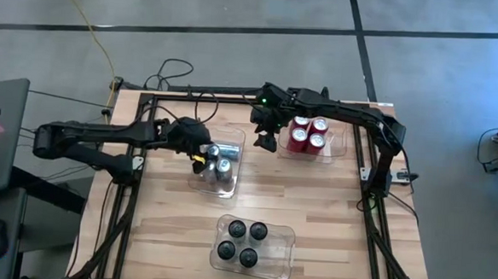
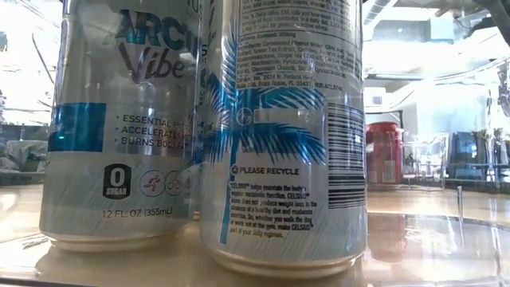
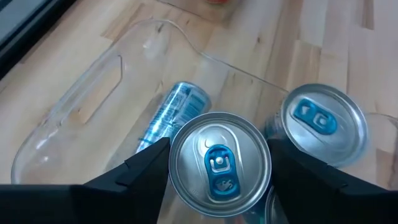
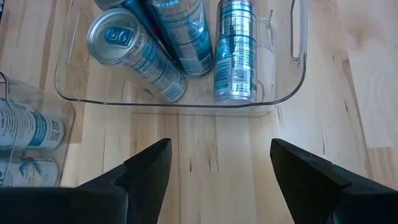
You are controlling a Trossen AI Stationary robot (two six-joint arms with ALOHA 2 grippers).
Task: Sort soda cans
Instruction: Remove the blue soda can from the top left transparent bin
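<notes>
**Silver-blue can between the left jaws**

Left gripper (image 3: pixel 217 171): jaws apart, one finger on either side of an upright silver-blue can (image 3: pixel 219 163) in a clear bin (image 3: pixel 81 106); contact cannot be told. Just beyond stands a second can (image 3: pixel 320 121). Right gripper (image 4: pixel 217 168): jaws open over bare table (image 4: pixel 205 143), nothing between them; red cans (image 1: pixel 307 134) stand beside it.

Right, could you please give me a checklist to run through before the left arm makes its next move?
1. Left gripper centred over the silver-blue can: ok.
2. Firm hold on that can: cannot tell.
3. Room beside the neighbouring can: not ok, it stands very close.
4. Right gripper open, empty, outside the clear bin: ok.
5. Red cans and black cans grouped in separate bins: ok.
</notes>
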